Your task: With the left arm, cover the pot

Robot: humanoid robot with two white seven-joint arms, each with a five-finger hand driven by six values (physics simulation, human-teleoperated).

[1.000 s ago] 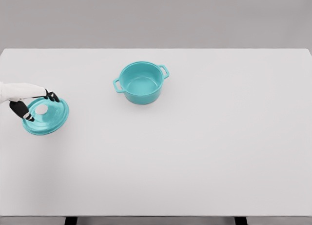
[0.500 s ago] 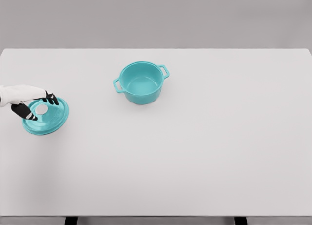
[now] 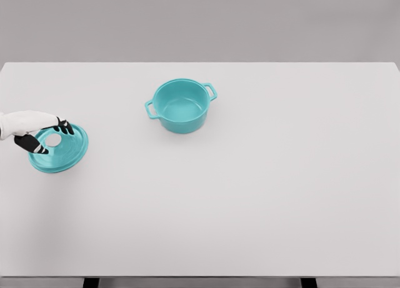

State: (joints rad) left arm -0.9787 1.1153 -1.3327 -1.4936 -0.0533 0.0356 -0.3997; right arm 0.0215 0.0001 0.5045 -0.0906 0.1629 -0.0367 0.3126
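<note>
Lid (image 3: 62, 152) in teal lies at the far left of the white surface (image 3: 250, 194), its round pale knob showing near the upper left part of its top. The left hand (image 3: 34, 129) reaches in from the left edge of the head view on a white arm, and its dark fingers (image 3: 65, 127) are open around the knob: some come over it from the far side, while another dark finger shows on the near side, so the knob sits between them in a still open hand. Whether the lid rests flat on the surface or is raised a little off it cannot be told from this view; it looks slightly tilted.

The pot (image 3: 181, 105), of the same teal, stands upright and uncovered nearer the middle of the surface, toward its far side and well apart from the lid, to the lid's right. It has two loop handles, one at its left and one at its upper right, and its inside is bare.

No brand, label or writing can be read on the lid, the pot or the hand.
</note>
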